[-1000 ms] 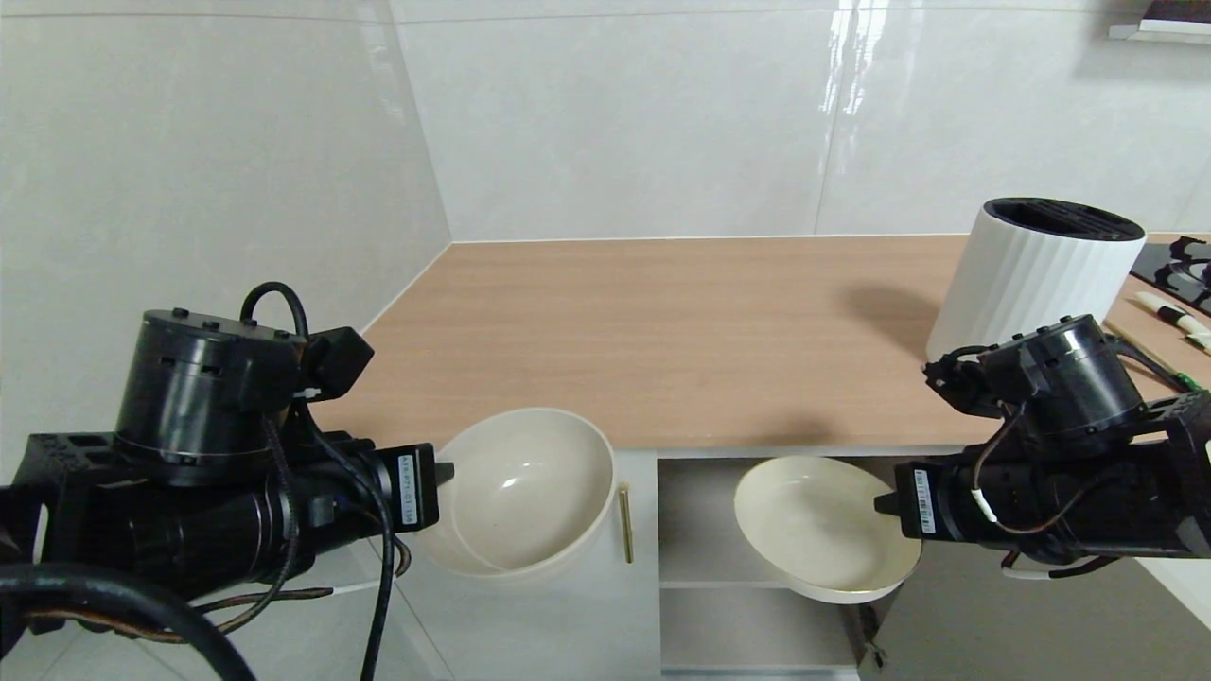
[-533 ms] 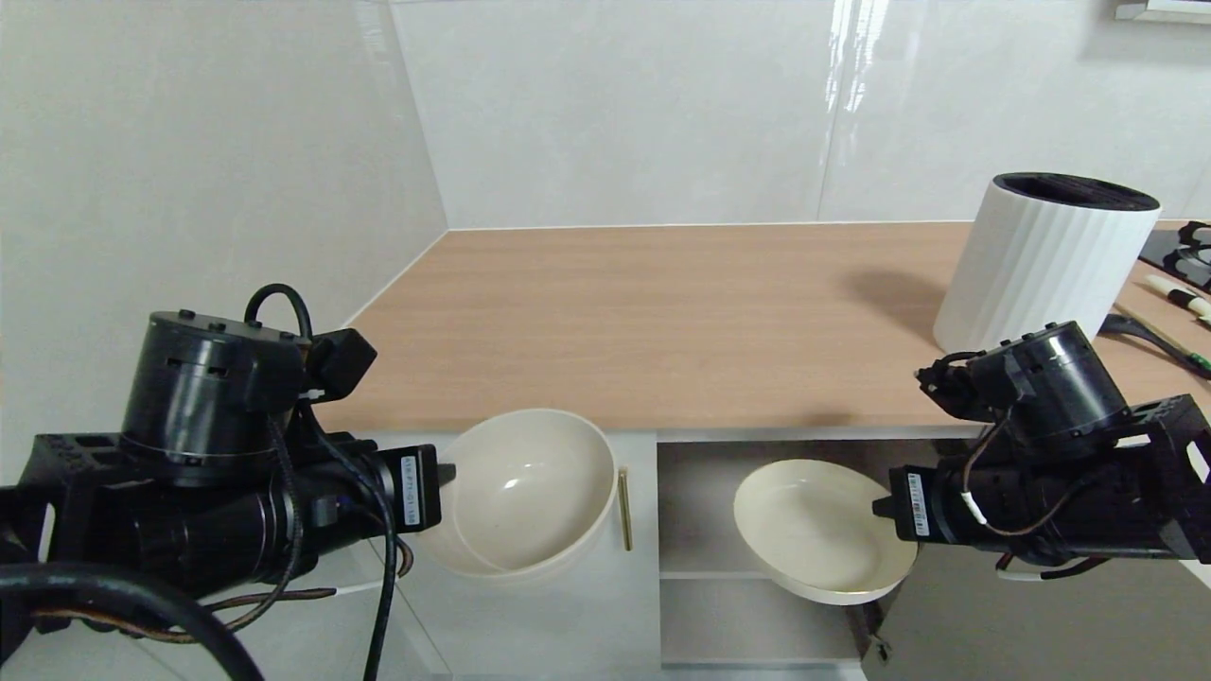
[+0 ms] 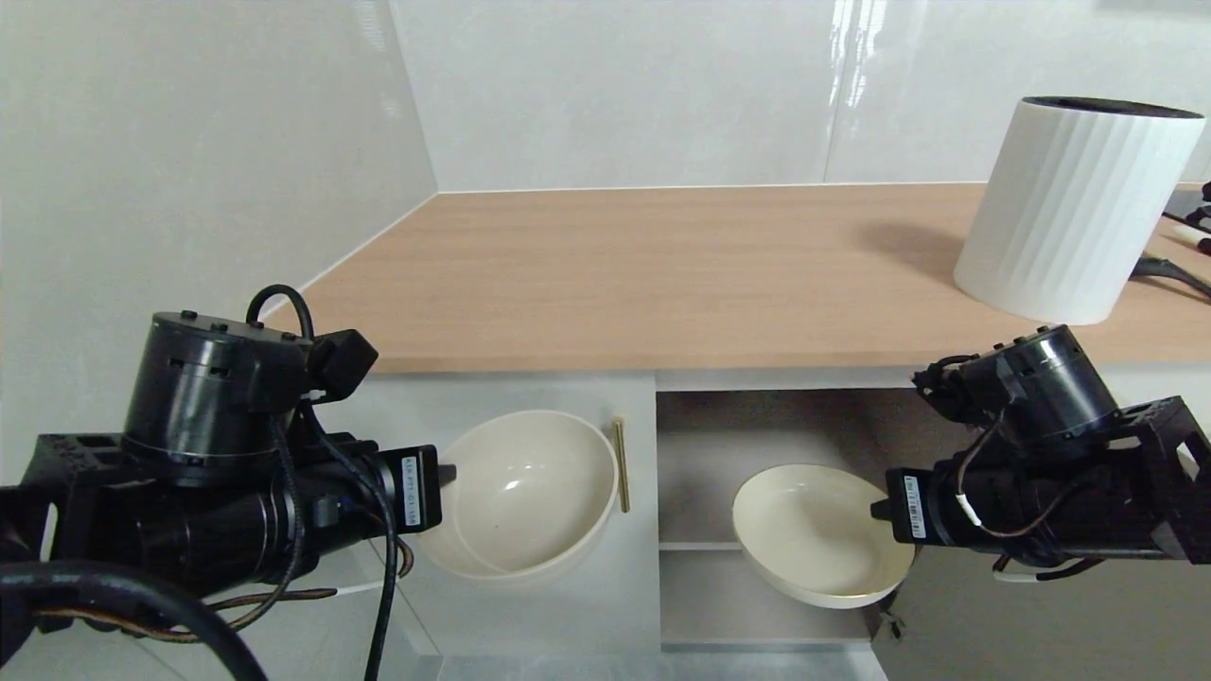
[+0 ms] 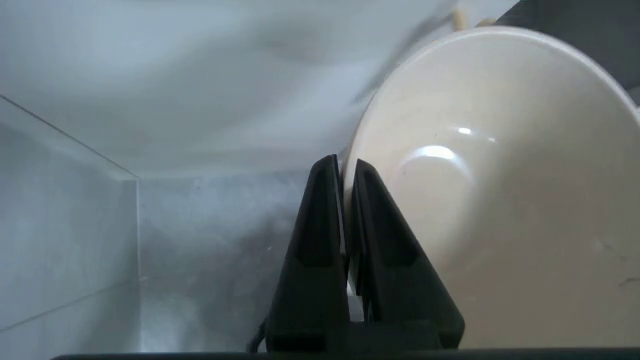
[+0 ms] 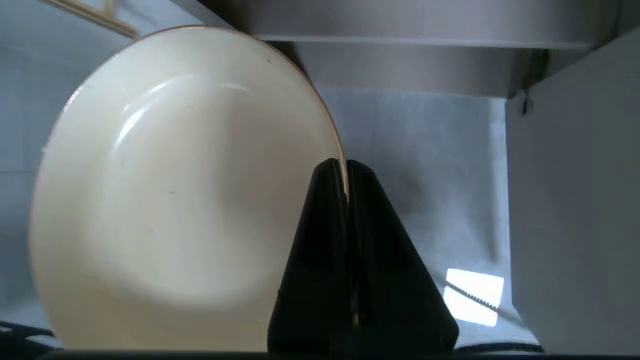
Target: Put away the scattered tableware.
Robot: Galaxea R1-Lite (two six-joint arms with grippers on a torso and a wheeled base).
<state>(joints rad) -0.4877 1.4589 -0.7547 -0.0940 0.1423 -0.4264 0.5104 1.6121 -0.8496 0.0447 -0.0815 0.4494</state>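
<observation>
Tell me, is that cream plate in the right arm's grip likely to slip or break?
Probably stiff: the plate holds its shape though the right gripper pinches only its rim. Its glossy surface shows highlights, so it may slip in that narrow pinch. It looks ceramic, so likely fragile if dropped.

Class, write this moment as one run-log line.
left gripper: shut on bowl rim | right gripper: shut on plate rim | cabinet: open, plate before it

Deep cream bowl point(image 3: 525, 492) tilted, left; shallow cream plate point(image 3: 814, 534), perhaps tilted, right.
</observation>
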